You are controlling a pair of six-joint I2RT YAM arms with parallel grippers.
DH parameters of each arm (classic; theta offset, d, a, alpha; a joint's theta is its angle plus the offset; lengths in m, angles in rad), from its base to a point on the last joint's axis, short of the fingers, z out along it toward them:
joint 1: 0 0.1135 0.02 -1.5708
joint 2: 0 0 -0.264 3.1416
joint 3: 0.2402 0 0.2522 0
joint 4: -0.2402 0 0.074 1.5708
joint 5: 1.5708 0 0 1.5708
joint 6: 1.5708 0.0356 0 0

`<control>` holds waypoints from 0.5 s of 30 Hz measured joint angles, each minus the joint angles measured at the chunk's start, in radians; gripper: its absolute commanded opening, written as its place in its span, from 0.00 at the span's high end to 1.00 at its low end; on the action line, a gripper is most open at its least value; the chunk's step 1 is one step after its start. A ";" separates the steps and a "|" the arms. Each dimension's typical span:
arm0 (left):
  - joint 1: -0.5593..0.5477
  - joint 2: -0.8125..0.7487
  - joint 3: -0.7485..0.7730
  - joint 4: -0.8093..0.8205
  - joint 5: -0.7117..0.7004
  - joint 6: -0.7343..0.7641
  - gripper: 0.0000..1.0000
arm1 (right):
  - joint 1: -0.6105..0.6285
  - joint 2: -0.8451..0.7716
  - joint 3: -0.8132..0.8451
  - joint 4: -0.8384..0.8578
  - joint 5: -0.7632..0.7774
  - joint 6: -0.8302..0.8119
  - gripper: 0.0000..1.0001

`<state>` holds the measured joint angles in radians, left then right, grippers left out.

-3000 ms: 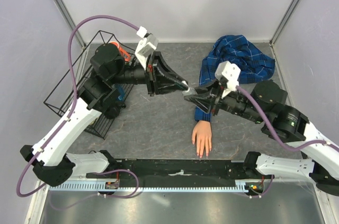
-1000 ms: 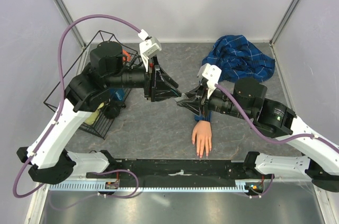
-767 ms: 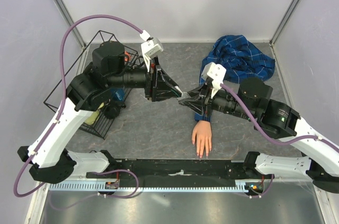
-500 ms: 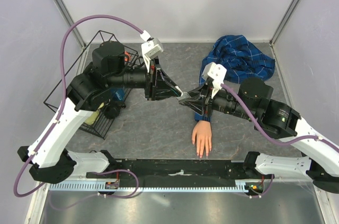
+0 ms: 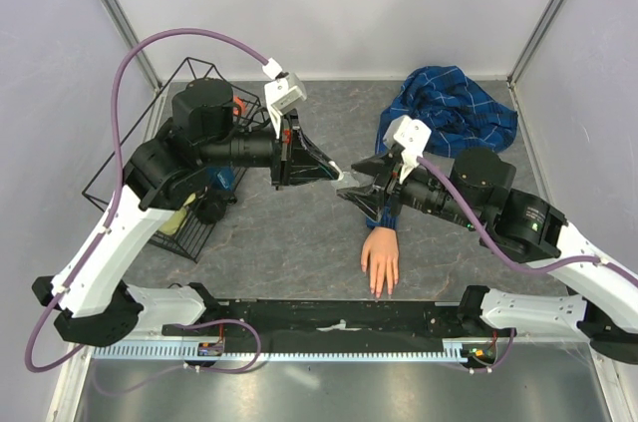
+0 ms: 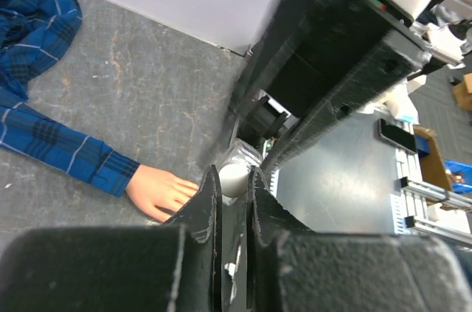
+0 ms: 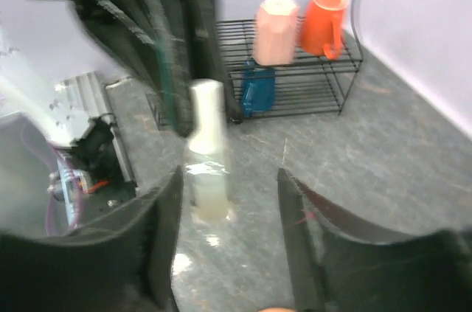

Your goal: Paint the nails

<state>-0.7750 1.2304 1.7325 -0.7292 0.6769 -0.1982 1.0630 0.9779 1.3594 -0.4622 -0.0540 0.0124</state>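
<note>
Bottle (image 7: 206, 179) hung in mid-air by its white cap (image 6: 233, 178), clamped between the closed fingers of the left gripper (image 5: 337, 174). Right gripper (image 5: 357, 189) parted, straddling the clear body without pressing it, probably to regrip before twisting the cap free. Nails (image 5: 379, 289) just below, on the mannequin hand (image 5: 380, 260) lying flat on the table (image 5: 299, 232), fingertips toward the arm bases, handy for brushing
</note>
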 measured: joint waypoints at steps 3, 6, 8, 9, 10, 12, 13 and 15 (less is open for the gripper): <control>-0.001 -0.005 0.006 -0.034 -0.039 0.031 0.98 | -0.002 -0.013 -0.015 0.002 0.079 0.008 0.06; -0.001 -0.004 0.026 -0.082 -0.098 0.066 0.98 | -0.005 -0.031 -0.038 0.000 0.150 0.021 0.02; -0.001 0.000 0.035 -0.116 -0.158 0.097 0.98 | -0.005 -0.043 -0.053 -0.006 0.190 0.024 0.02; -0.001 0.002 0.035 -0.129 -0.189 0.109 0.98 | -0.005 -0.050 -0.061 -0.010 0.209 0.028 0.02; -0.001 0.006 0.034 -0.143 -0.227 0.123 0.98 | -0.005 -0.060 -0.071 -0.014 0.226 0.032 0.02; -0.002 0.018 0.016 -0.159 -0.311 0.146 0.98 | -0.005 -0.085 -0.092 -0.024 0.261 0.041 0.02; -0.002 0.024 0.002 -0.161 -0.344 0.152 0.98 | -0.005 -0.098 -0.101 -0.030 0.274 0.045 0.02; -0.002 0.039 -0.051 -0.156 -0.457 0.167 0.98 | -0.005 -0.132 -0.125 -0.036 0.304 0.055 0.02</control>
<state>-0.7765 1.2694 1.6810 -0.8856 0.2199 -0.0311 1.0584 0.8463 1.2343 -0.4980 0.2497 0.0677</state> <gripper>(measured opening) 0.105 0.982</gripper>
